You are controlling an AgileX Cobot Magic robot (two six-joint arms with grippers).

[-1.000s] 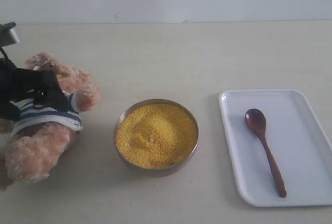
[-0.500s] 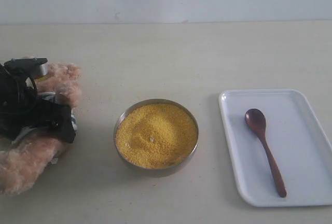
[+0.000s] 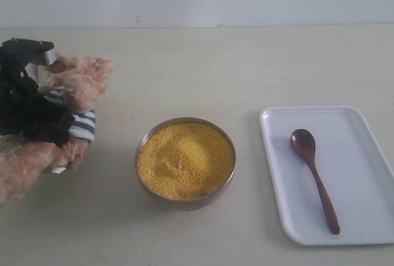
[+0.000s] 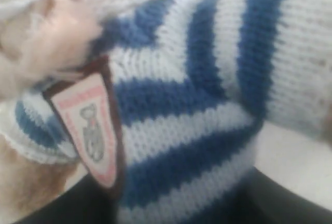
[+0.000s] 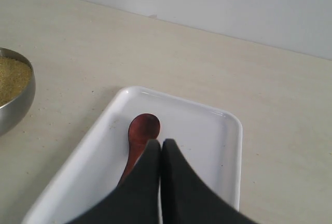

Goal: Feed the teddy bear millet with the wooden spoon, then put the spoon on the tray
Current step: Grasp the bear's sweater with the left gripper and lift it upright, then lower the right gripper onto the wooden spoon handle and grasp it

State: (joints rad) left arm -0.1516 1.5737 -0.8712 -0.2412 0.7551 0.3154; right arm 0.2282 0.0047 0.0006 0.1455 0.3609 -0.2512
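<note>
The teddy bear (image 3: 80,84) is at the far left, tilted, with its striped shirt (image 3: 84,124) showing. My left gripper (image 3: 56,132) is shut on its torso. The left wrist view is filled by that shirt (image 4: 207,105) and the chest badge (image 4: 88,128), with a dark finger (image 4: 295,198) at the edge. Millet (image 3: 184,158) fills the metal bowl (image 3: 184,120) in the middle. The wooden spoon (image 3: 314,177) lies on the white tray (image 3: 360,149) at the right. My right gripper (image 5: 160,144) is shut and empty in front of the tray (image 5: 207,136), short of the spoon's bowl (image 5: 143,129).
The bowl's rim (image 5: 23,97) with millet (image 5: 9,76) shows at the edge of the right wrist view. A pale wall runs along the far side of the beige table (image 3: 215,69). The right arm does not show in the exterior view.
The left gripper has turned with the bear, whose head has risen and now sits more upright. Bowl, tray and spoon have not moved.
</note>
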